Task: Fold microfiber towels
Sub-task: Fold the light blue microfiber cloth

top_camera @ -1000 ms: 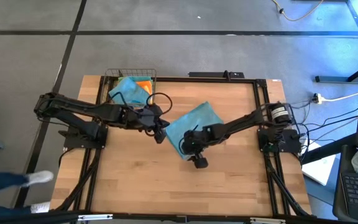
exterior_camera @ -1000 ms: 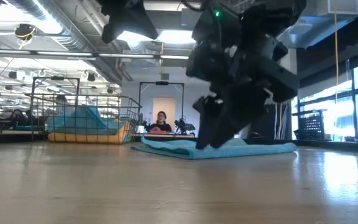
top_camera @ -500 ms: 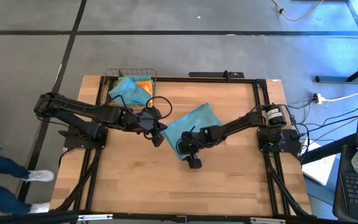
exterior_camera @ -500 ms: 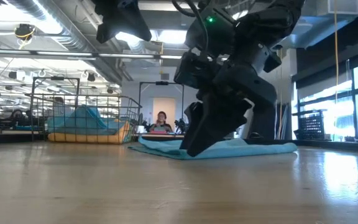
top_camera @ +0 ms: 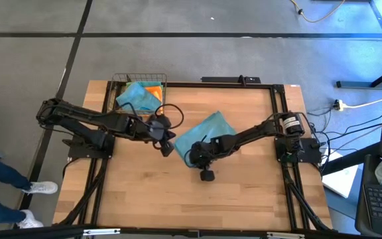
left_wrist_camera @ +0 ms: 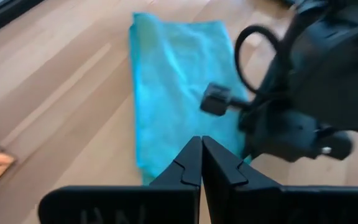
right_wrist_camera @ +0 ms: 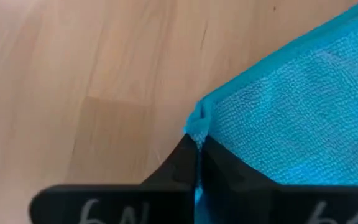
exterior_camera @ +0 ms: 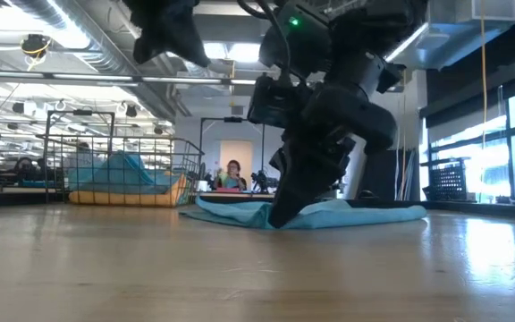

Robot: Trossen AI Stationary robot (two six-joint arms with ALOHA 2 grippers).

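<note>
A teal microfiber towel (top_camera: 207, 127) lies spread flat at the middle of the table. My right gripper (right_wrist_camera: 197, 146) is down at its near-left corner, shut on that corner; in the low view its fingers (exterior_camera: 277, 215) reach the tabletop. My left gripper (left_wrist_camera: 201, 149) is shut and holds nothing. It hangs above the table just left of the towel (left_wrist_camera: 173, 81), high in the low view (exterior_camera: 164, 27). More towels, teal and orange (top_camera: 141, 94), are piled in a wire basket. My right gripper pinches the towel's near-left corner (right_wrist_camera: 196, 121) between its two fingertips. The fingers slant down from the table's right side. The corner is puckered up at the tips, and the rest of the towel (right_wrist_camera: 303, 106) lies flat on the table.
The wire basket (top_camera: 140, 81) stands at the table's far left corner. Bare wood lies along the near half of the table (top_camera: 178, 199). A person's legs (top_camera: 5, 192) show beside the table's left side, and another person (exterior_camera: 232, 174) sits far behind.
My right gripper has shut on the towel's near-left corner, its fingers drawn together against the tabletop. The towel has stayed flat where it was.
</note>
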